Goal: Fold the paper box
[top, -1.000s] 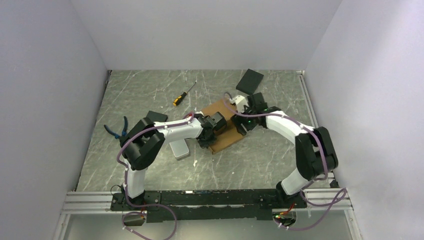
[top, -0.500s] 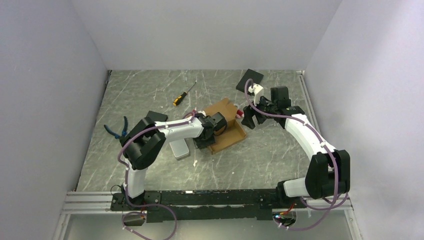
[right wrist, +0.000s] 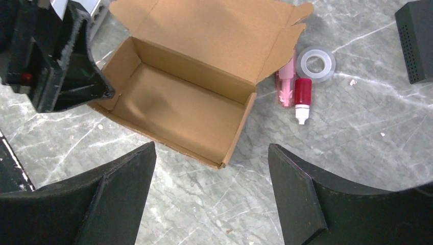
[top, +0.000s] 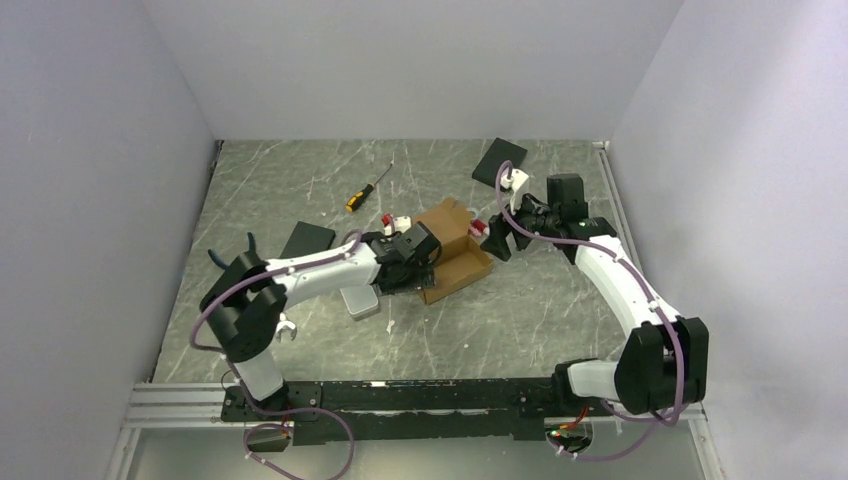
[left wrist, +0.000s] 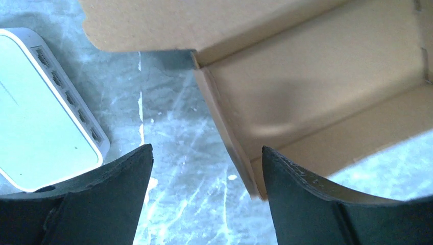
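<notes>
The plain tan-brown cardboard paper box (top: 455, 262) sits near the middle of the grey marbled bench (top: 520, 320), a little toward its far right corner. It is an open tray with its lid flap folded open outward from the far side, and its long axis runs from near-left to far-right. The left gripper (left wrist: 207, 150) is the nearer, with spread jaws straddling the near-left end wall and pinching nothing. The right gripper (right wrist: 212, 148), also spread and empty, hovers above the opposite end, so the lid looks like the next fold.
</notes>
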Robot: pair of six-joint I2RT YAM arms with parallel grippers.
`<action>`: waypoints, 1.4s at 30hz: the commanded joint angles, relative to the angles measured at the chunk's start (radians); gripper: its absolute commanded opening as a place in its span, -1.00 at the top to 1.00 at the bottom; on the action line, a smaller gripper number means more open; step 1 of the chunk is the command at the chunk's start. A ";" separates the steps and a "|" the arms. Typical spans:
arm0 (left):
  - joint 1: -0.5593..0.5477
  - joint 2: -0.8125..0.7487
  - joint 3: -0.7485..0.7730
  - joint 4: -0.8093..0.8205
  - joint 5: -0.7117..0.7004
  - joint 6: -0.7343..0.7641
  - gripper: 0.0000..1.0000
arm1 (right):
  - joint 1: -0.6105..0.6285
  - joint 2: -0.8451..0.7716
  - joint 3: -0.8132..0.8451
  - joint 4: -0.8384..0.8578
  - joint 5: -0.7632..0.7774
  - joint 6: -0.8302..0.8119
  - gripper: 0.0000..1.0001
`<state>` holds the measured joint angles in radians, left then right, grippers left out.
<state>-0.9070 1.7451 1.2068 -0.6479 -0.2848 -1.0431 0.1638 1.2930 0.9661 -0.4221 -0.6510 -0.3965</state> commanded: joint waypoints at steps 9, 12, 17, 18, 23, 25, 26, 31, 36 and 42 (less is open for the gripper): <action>0.062 -0.262 -0.162 0.188 0.088 0.134 -0.72 | -0.005 -0.093 -0.118 0.132 -0.269 -0.016 -0.76; 0.140 -0.377 -0.302 0.373 0.181 0.147 -0.73 | 0.011 -0.072 -0.145 0.173 -0.293 0.013 -0.70; 0.275 -0.471 -0.466 0.569 0.303 0.135 -0.89 | 0.058 -0.036 -0.142 0.186 -0.229 0.028 -0.47; 0.305 -0.476 -0.480 0.582 0.328 0.121 -0.94 | 0.063 -0.027 -0.140 0.187 -0.220 0.035 -0.40; 0.420 -0.459 -0.585 0.813 0.474 0.045 -0.99 | 0.088 0.005 -0.127 0.174 -0.187 0.042 -0.29; 0.446 -0.432 -0.597 0.880 0.510 0.025 -0.99 | 0.092 0.005 -0.126 0.171 -0.181 0.038 -0.28; 0.451 -0.419 -0.595 0.892 0.515 0.024 -0.99 | 0.091 0.004 -0.122 0.168 -0.177 0.036 -0.28; 0.463 -0.394 -0.579 0.891 0.516 0.028 -0.98 | 0.089 0.005 -0.086 0.110 -0.151 0.000 -0.31; 0.464 -0.383 -0.583 0.853 0.504 0.027 -0.93 | 0.041 -0.008 -0.067 0.118 -0.082 0.046 -0.32; 0.464 -0.432 -0.560 0.735 0.455 0.103 -0.85 | -0.030 -0.005 -0.084 0.197 0.111 0.174 -0.31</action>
<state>-0.4480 1.3563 0.6102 0.1535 0.1989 -1.0019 0.1699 1.3003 0.8581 -0.3016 -0.6895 -0.3096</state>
